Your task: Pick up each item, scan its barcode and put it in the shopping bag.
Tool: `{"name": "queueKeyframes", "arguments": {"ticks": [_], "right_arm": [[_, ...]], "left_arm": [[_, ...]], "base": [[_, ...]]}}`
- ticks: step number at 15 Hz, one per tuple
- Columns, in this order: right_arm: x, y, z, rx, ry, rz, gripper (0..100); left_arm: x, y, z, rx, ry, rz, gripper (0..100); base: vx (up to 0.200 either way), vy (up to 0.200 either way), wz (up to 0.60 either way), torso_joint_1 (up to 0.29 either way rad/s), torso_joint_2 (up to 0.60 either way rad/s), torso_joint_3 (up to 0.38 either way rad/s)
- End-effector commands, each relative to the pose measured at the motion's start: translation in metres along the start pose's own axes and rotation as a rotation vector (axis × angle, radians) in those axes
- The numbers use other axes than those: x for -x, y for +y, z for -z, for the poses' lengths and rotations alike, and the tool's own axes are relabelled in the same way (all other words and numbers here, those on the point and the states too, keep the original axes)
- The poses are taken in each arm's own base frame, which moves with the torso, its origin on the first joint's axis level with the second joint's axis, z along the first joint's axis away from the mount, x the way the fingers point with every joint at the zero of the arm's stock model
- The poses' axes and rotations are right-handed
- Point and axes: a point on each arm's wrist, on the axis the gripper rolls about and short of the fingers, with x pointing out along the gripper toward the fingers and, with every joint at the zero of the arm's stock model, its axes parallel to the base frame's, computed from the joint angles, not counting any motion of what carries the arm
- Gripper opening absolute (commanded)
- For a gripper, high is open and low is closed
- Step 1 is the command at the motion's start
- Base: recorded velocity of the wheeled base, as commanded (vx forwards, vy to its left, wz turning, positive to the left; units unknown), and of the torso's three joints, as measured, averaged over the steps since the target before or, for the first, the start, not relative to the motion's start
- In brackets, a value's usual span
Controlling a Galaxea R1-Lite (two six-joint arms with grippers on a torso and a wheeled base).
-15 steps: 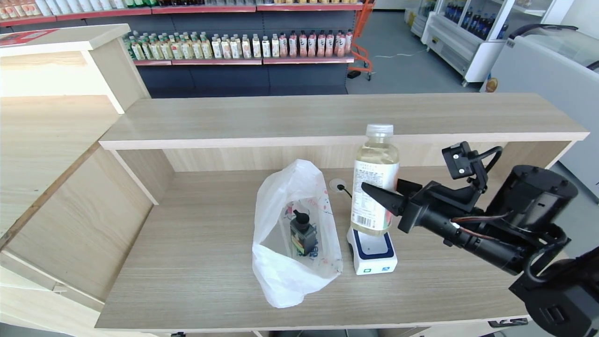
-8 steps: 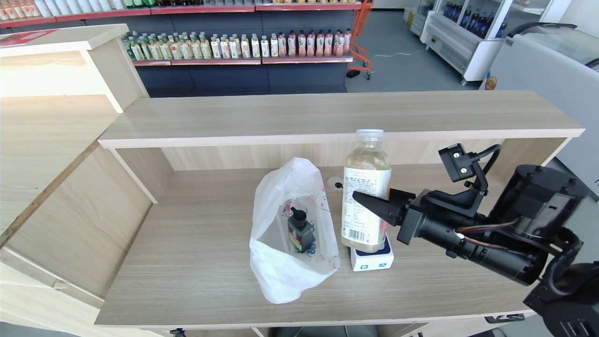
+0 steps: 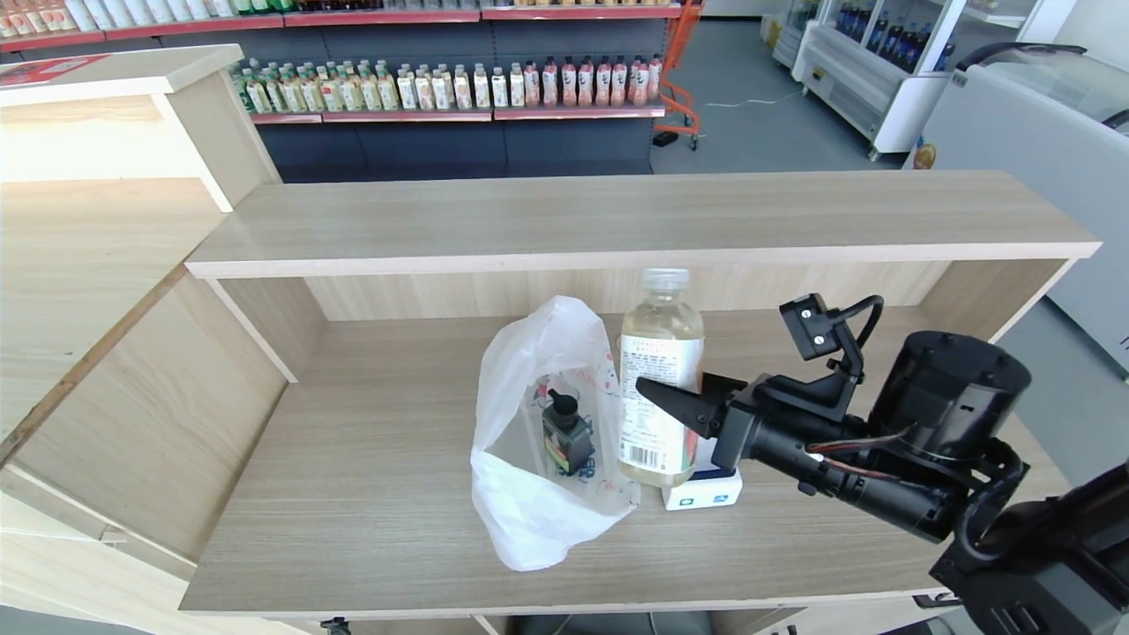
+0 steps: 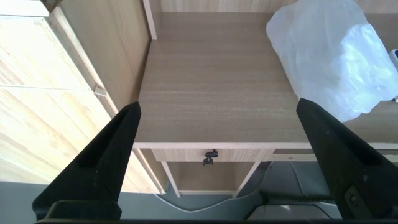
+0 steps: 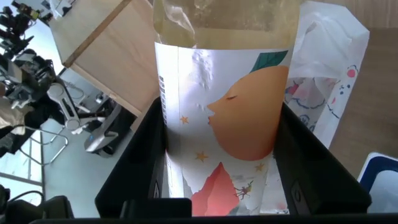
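My right gripper is shut on a clear drink bottle of pale liquid with a white label, held upright just right of the white plastic shopping bag. The bottle's base hangs over the white barcode scanner. In the right wrist view the bottle sits between the black fingers, with the bag behind it. Inside the bag stands a small dark bottle. My left gripper is open above the counter's front edge, with the bag off to one side.
The wooden checkout counter has a raised back ledge and a side wall at the left. A cable port lies behind the scanner. Shop shelves with drinks and freezers stand beyond.
My right gripper has carried the bottle to the left and lower, from above the scanner toward the bag. The bag and scanner have stayed put.
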Motion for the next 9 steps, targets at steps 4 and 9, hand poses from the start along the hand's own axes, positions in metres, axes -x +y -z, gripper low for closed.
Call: {"name": "queueKeyframes", "arguments": {"ticks": [4,9], "right_arm": [[-0.016,-0.007,0.031,-0.055,0.094,0.001,0],[-0.027,-0.005,0.057,-0.090,0.170,-0.014,0]], "left_arm": [[0.000,0.000,0.000,0.000,0.000,-0.001,100],[0.000,0.000,0.000,0.000,0.000,-0.001,100]], "base": [[0.000,0.000,0.00,0.000,0.00,0.000],[0.000,0.000,0.00,0.000,0.00,0.000]]}}
